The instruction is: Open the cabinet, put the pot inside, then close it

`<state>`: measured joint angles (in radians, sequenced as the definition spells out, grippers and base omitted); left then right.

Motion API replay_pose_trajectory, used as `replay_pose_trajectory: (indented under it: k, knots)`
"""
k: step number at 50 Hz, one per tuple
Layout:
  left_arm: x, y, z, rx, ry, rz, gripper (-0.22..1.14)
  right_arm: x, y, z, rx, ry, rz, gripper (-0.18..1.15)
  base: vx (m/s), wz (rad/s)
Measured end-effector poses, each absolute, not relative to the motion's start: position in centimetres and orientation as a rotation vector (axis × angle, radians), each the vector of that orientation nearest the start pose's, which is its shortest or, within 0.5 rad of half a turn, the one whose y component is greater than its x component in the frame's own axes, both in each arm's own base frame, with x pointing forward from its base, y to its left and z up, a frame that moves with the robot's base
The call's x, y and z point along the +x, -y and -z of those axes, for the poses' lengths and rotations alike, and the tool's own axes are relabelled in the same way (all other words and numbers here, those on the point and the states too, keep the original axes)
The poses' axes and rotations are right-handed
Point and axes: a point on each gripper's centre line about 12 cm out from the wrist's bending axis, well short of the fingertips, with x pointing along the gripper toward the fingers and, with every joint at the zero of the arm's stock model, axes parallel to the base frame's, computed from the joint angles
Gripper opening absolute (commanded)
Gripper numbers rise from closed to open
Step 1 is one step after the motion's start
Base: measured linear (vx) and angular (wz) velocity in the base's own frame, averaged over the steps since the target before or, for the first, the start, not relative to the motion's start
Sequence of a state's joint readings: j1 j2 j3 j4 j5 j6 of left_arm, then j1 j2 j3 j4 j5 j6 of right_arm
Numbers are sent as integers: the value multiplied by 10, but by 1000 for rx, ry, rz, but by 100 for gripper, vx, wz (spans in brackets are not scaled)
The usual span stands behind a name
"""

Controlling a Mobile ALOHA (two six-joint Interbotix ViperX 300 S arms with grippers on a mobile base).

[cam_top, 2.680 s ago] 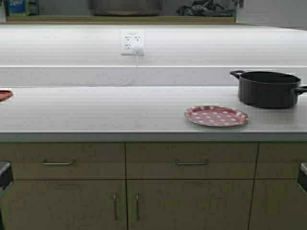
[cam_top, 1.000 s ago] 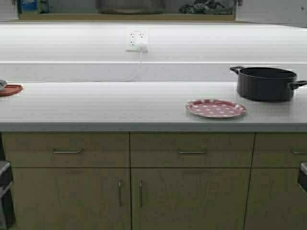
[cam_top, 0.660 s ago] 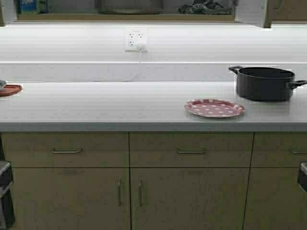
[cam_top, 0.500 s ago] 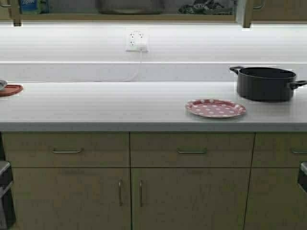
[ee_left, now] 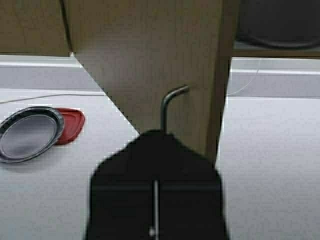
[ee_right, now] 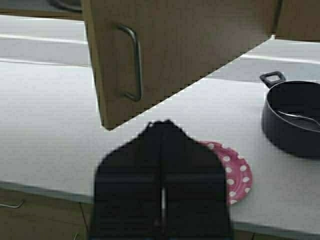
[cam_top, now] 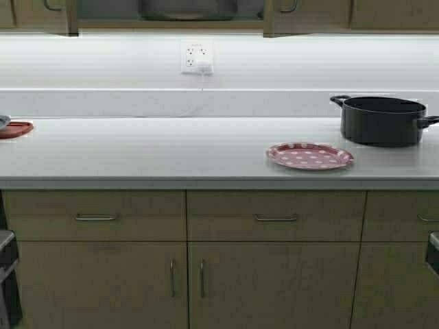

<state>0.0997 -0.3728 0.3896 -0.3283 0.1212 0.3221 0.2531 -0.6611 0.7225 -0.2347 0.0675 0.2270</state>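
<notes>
The cabinet runs along the top of the high view, its left door (cam_top: pixel 41 14) and right door (cam_top: pixel 309 14) swung partway in with a gap between them. The grey pot (cam_top: pixel 186 8) stands inside on the shelf and also shows in the left wrist view (ee_left: pixel 280 25). My left gripper (ee_left: pixel 156 135) is shut, its tip at the lower end of the left door's curved pull (ee_left: pixel 170 102). My right gripper (ee_right: pixel 162 125) is shut, just below the right door's corner, near its pull (ee_right: pixel 131 62). Neither gripper shows in the high view.
A smaller dark pot (cam_top: pixel 383 120) and a red dotted plate (cam_top: pixel 310 155) sit on the white counter (cam_top: pixel 137 154) at the right. A red lid (cam_top: pixel 14 128) and a grey dish (ee_left: pixel 30 134) lie at the far left. A wall outlet (cam_top: pixel 197 58) is behind. Base cabinets stand below.
Both cabinet doors have swung inward, narrowing the opening over the grey pot. Earlier the robot backed off a little, shifting the whole scene.
</notes>
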Motion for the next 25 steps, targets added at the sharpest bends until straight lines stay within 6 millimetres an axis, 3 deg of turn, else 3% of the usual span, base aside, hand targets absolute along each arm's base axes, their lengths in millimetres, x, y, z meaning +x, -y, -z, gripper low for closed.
replay_pose_trajectory:
  k: [10, 19, 25]
  knots:
    - [412, -20, -414, -10, -128, -21, 3, 267, -78, -356, -12, -152, -273, 7, 2, 1]
    - [461, -21, -415, -11, -126, -14, 3, 262, -79, -349, -13, -164, -284, 7, 3, 2]
    - [487, -9, -416, -6, -125, 19, 3, 260, -79, -346, -13, -169, -285, 7, 3, 1]
